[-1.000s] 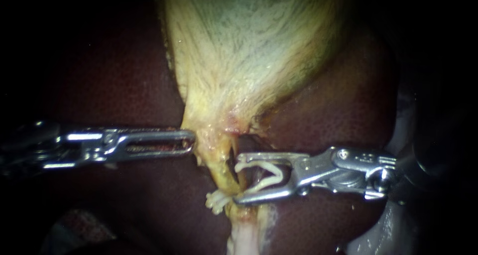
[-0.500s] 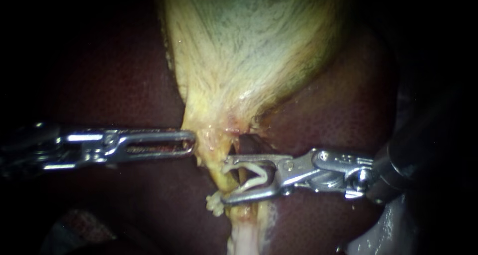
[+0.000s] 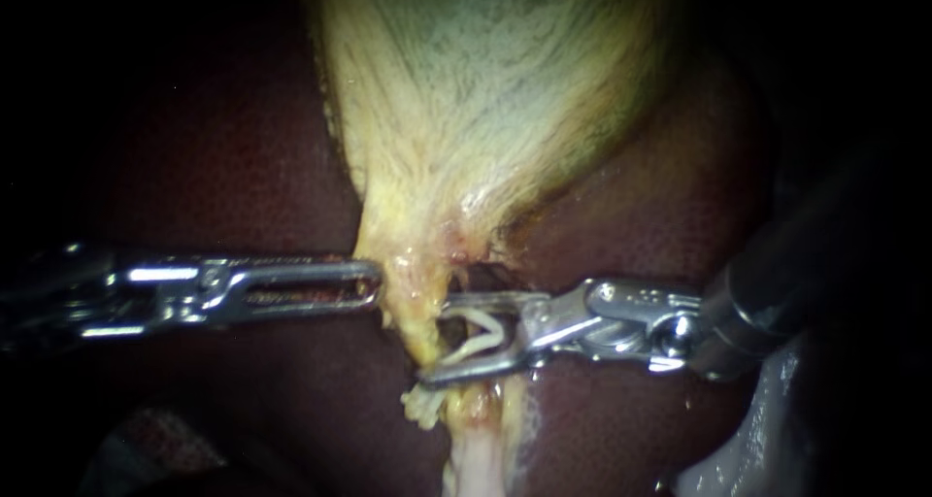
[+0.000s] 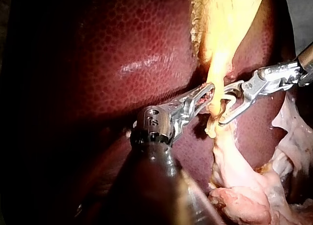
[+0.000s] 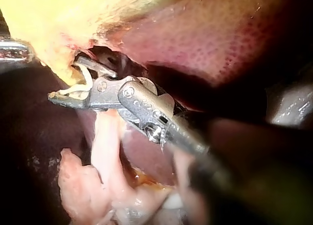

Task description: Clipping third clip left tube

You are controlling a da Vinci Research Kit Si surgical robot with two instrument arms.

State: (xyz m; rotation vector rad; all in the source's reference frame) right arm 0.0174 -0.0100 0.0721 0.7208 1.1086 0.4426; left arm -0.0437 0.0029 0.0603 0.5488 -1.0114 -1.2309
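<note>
The pale yellow gallbladder (image 3: 485,99) narrows down into a yellowish tube (image 3: 419,330). My right instrument (image 3: 437,344) comes in from the right. Its jaws stand apart, straddle this tube and carry a white clip (image 3: 482,334) that both of them touch. The right wrist view shows the same jaws (image 5: 66,78) and clip (image 5: 84,83) against the yellow tissue. Just below the jaws, another white clip (image 3: 422,405) sits on the tube. My left instrument (image 3: 372,283) has its jaws together at the edge of the gallbladder's neck, gripping it (image 4: 208,91).
Dark red liver (image 3: 214,148) lies all around and behind the gallbladder. Pale pink loose tissue (image 4: 244,186) hangs below the clipped spot. A dark opening (image 3: 481,276) shows behind the tube, above the right jaws.
My right instrument has slid leftward, carrying its clip further across the tube, and its jaws stand a little closer together. The left instrument has stayed put.
</note>
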